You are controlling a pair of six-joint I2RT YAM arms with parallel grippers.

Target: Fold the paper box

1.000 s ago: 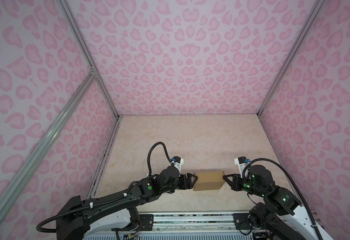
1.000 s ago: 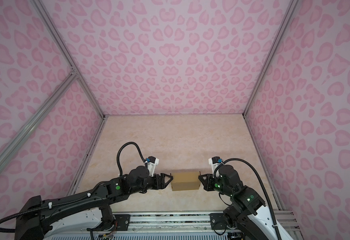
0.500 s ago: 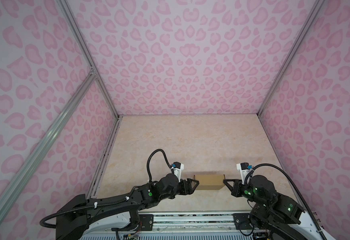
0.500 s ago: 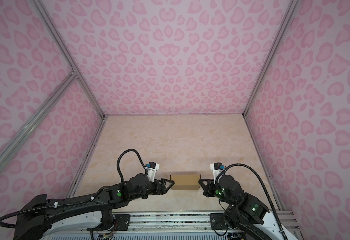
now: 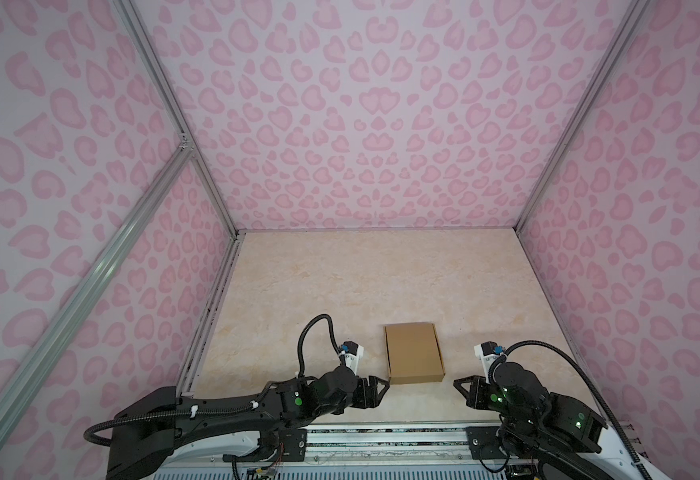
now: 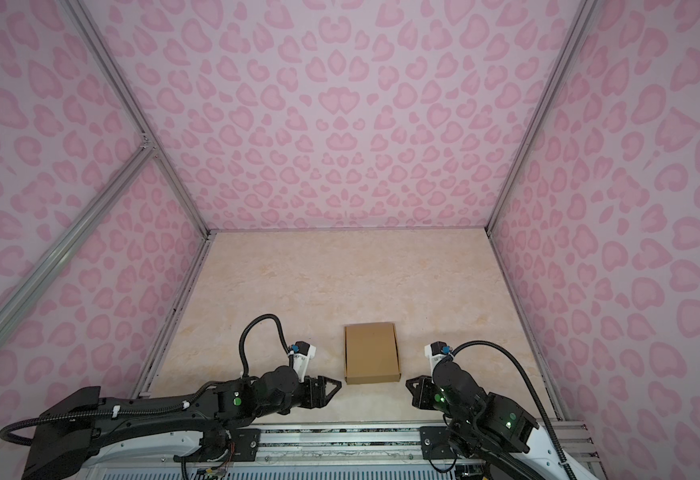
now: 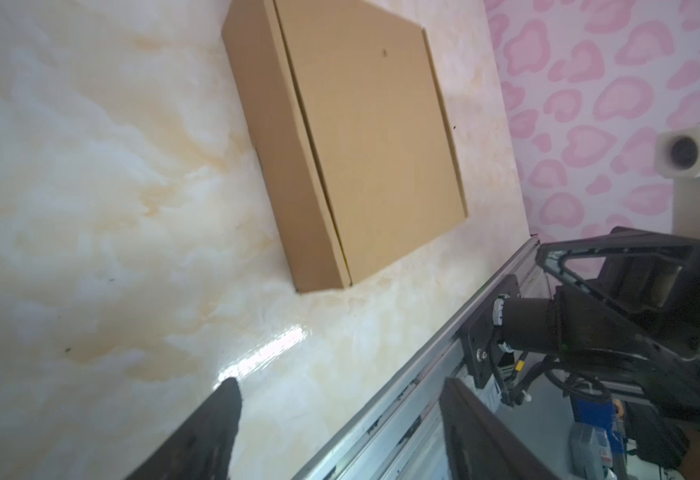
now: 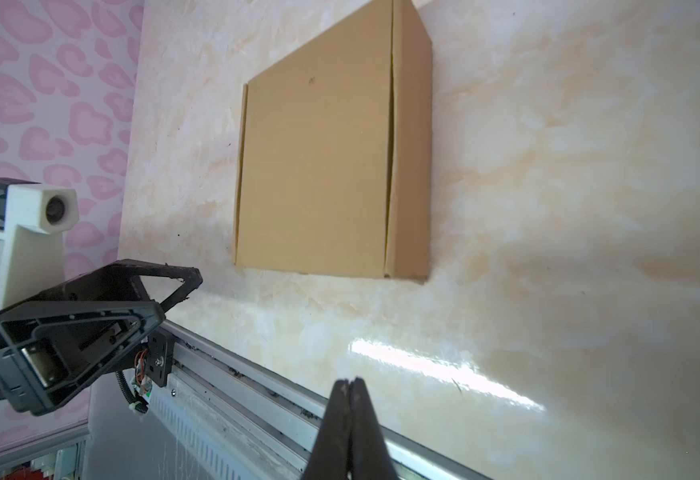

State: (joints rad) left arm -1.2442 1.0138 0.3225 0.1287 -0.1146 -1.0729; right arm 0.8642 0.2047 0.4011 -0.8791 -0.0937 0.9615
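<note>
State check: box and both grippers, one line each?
paper box: folded shut, lying flat on the table, touched by neither gripper.
left gripper: open, empty, beside the box's near left corner.
right gripper: shut, empty, clear of the box.

The paper box (image 5: 414,353) between the two sets of jaws is plain brown, with a tiny dark speck, perhaps dirt, on its lid. Under it the table (image 5: 340,282) is glossy cream marbled with pale orange. The walls (image 5: 360,116) are lilac with pink leopard-like blotches. Both arms are black.
</note>
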